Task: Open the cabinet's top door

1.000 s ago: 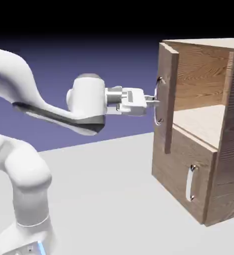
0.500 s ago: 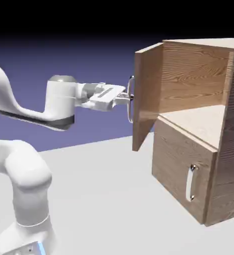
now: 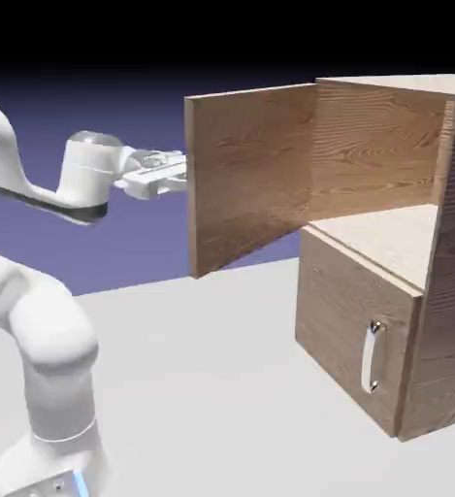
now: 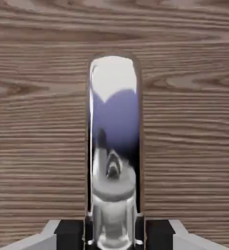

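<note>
Top door (image 3: 255, 175): stood swung wide open, reached out from the cabinet (image 3: 454, 262) toward the arm (image 3: 51, 330), showed its inner wood-grain face in the exterior view.
Door handle (image 4: 114, 112): ran upright through the middle of the hand view, shone silver, mirrored blue-violet and pale grey shapes; lay hidden behind the door in the exterior view.
Gripper (image 4: 114, 235): was clenched on the door handle, had one fingertip on each side of the bar at the bottom edge of the hand view; had the fingertips out of sight behind the door in the exterior view.
Arm: rose from the lower left of the exterior view, bent over and reached right, to the outer side of the door.
Cabinet: stood at the exterior view's right, showed light-brown wood grain.
Upper compartment (image 3: 376, 155): lay exposed, had a pale floor (image 3: 396, 233) and a wood-grain wall.
Lower door (image 3: 342, 301): sat closed beneath the upper compartment.
Lower handle (image 3: 369, 359): hung upright on the lower door, well apart from the gripper.
Hand view's background: was mostly filled with brown grain running crosswise behind the bar, had a narrow blue-violet and black strip along the left edge.
</note>
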Controlling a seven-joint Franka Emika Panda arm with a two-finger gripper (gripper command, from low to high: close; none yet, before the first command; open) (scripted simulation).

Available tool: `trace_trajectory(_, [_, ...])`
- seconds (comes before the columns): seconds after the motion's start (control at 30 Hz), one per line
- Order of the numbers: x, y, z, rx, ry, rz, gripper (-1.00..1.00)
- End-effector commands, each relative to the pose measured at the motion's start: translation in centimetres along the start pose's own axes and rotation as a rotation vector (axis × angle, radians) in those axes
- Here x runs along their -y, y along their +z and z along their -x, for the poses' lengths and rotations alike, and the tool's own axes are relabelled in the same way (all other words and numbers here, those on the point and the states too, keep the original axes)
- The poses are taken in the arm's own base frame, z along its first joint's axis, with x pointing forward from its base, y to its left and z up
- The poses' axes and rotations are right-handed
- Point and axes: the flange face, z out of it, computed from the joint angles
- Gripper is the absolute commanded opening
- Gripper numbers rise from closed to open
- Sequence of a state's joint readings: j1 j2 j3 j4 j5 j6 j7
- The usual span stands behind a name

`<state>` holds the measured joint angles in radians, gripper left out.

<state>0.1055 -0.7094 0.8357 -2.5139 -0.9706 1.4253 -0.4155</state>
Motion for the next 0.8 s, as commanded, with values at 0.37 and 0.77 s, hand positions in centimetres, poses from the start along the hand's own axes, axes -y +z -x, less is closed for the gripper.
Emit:
trace_trajectory(0.37, [-3.0, -7.1, -3.0, 0.161, 0.000, -0.161, -1.00])
trace_trajectory(0.77, [-5.4, -11.0, -5.3, 0.263, 0.000, -0.263, -1.00])
